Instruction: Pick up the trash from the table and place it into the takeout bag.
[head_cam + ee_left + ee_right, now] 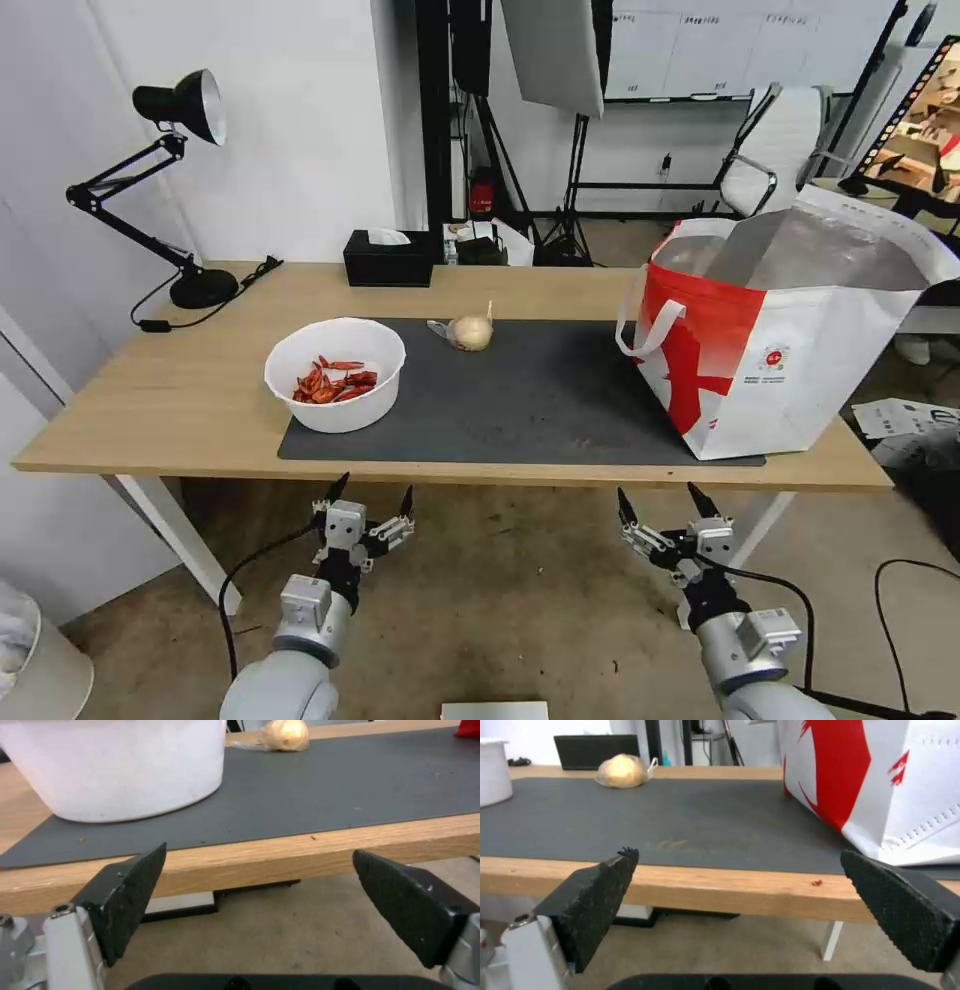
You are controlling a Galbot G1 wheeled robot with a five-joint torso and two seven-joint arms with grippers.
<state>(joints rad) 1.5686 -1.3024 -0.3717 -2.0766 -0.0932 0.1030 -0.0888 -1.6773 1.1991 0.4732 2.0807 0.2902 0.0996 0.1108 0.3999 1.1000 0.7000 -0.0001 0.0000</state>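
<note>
A white round bowl (pixel 336 374) of red scraps stands on the left end of the dark grey mat (pixel 520 400) on the light-wood table (pixel 160 380). Behind it, near the mat's far edge, lies a small beige bagged lump (pixel 470 332). The red-and-white takeout bag (pixel 790 330) stands open on the mat's right end, foil lining showing. Both grippers hang open and empty just in front of the table's front edge: my left gripper (pixel 370 495) in front of the bowl, my right gripper (pixel 660 497) in front of the bag. The wrist views show the bowl (pixel 115 768), the lump (pixel 622 771) and the bag (pixel 880 783).
A black tissue box (pixel 389 257) sits at the table's back edge. A black desk lamp (pixel 170 190) stands on the back left corner with its cord trailing. Behind the table are light stands and an office chair (pixel 775 150). Cables run over the floor beside my arms.
</note>
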